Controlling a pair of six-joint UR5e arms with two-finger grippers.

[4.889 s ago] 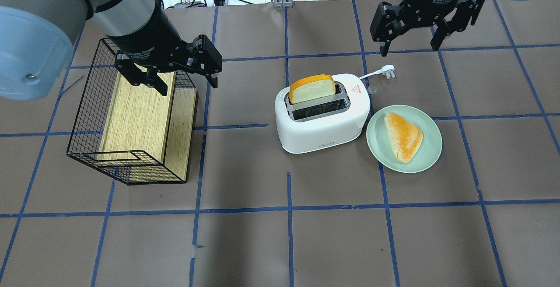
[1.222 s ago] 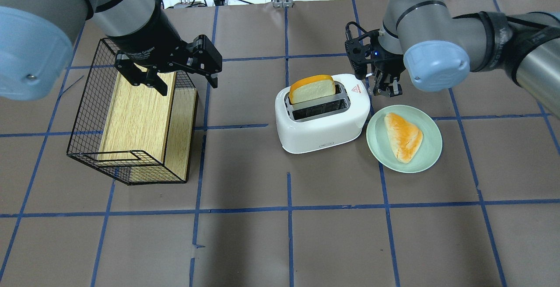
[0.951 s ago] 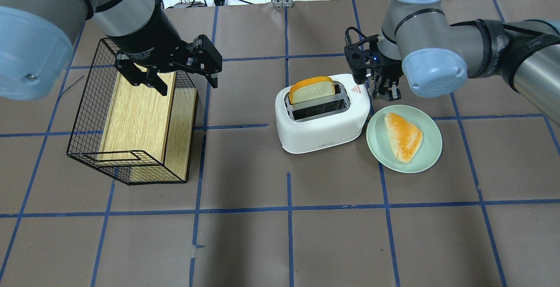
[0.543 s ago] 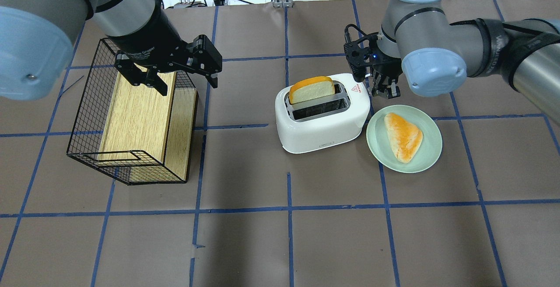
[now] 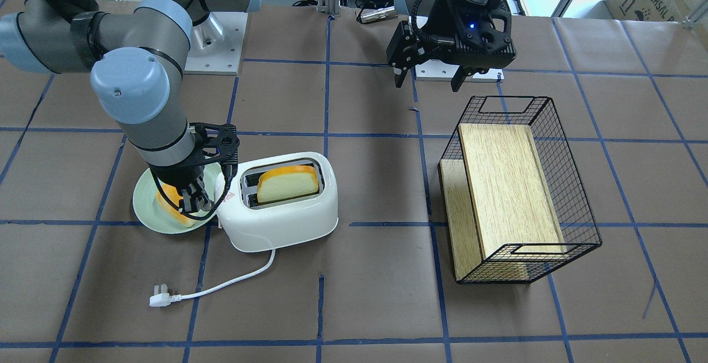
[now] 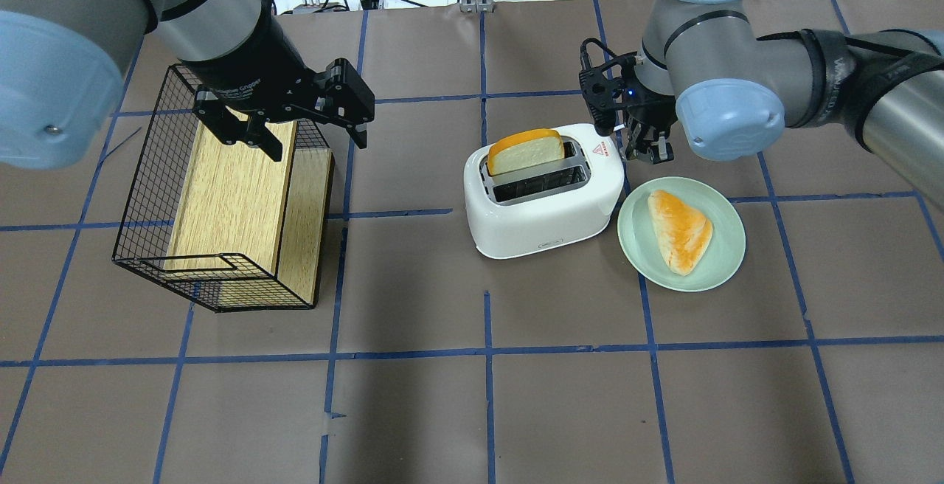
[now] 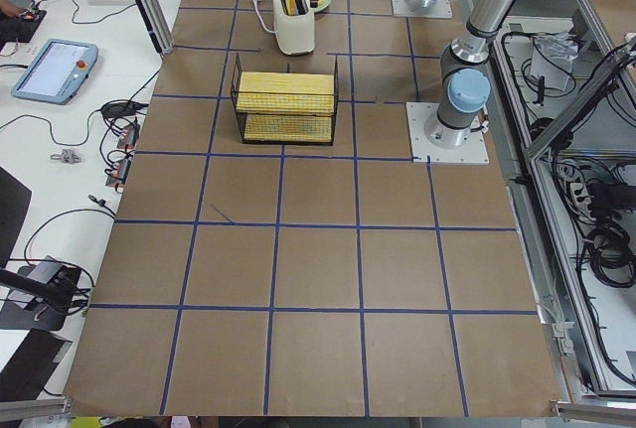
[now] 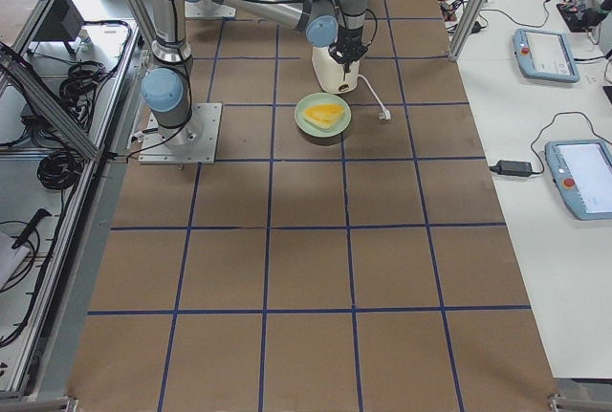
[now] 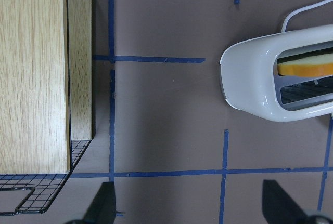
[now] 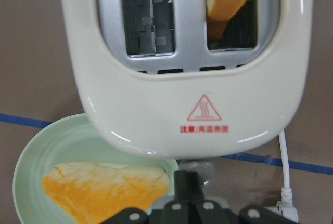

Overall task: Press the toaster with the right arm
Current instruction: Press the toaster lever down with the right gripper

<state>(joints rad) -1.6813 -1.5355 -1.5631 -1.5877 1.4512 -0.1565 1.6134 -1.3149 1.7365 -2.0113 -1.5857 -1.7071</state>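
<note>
The white toaster [image 6: 542, 207] stands mid-table with a slice of bread [image 6: 525, 150] standing high in its far slot; it also shows in the front view [image 5: 282, 224]. My right gripper [image 6: 649, 150] is shut and points down just off the toaster's right end, beside the red warning triangle [image 10: 203, 108]. In the right wrist view its closed fingertips [image 10: 186, 182] sit next to the small silver knob [image 10: 202, 170]; I cannot tell whether they touch it. My left gripper [image 6: 317, 144] is open and empty above the wire basket [image 6: 147, 196].
A green plate [image 6: 726, 266] with a pastry [image 6: 680, 229] lies right of the toaster, under the right arm. The white cord and plug [image 5: 160, 299] trail behind the toaster. The wire basket holds a wooden box [image 6: 228, 189] at the left.
The right arm came from the table's far edge down to the toaster's right end and shut its gripper. In the last second it dipped, then rose slightly. The bread stays high.
</note>
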